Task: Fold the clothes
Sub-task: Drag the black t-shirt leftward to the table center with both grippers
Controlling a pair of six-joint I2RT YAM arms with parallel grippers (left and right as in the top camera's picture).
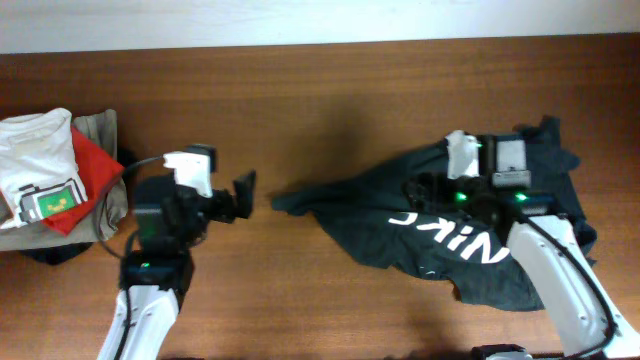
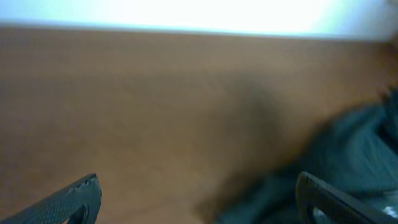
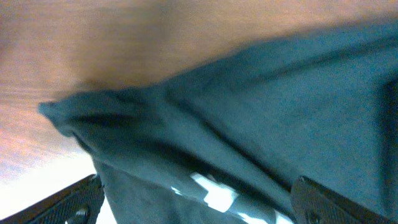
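Note:
The dark T-shirt point(image 1: 430, 235) with a white blocky print lies crumpled on the right half of the table, one corner stretching left toward the middle. It also shows in the right wrist view point(image 3: 249, 118) and, blurred, at the right of the left wrist view point(image 2: 354, 155). My right gripper point(image 1: 415, 192) is over the shirt's upper part; its fingers are spread wide point(image 3: 199, 205) and hold nothing. My left gripper point(image 1: 243, 195) hovers left of the shirt's corner, fingers wide apart point(image 2: 199, 205), empty.
A pile of other garments sits at the left edge: a white shirt with a green patch point(image 1: 35, 160), a red one point(image 1: 95, 170), and a khaki one point(image 1: 100, 125). Brown table point(image 1: 320, 110) runs to a white wall at the back.

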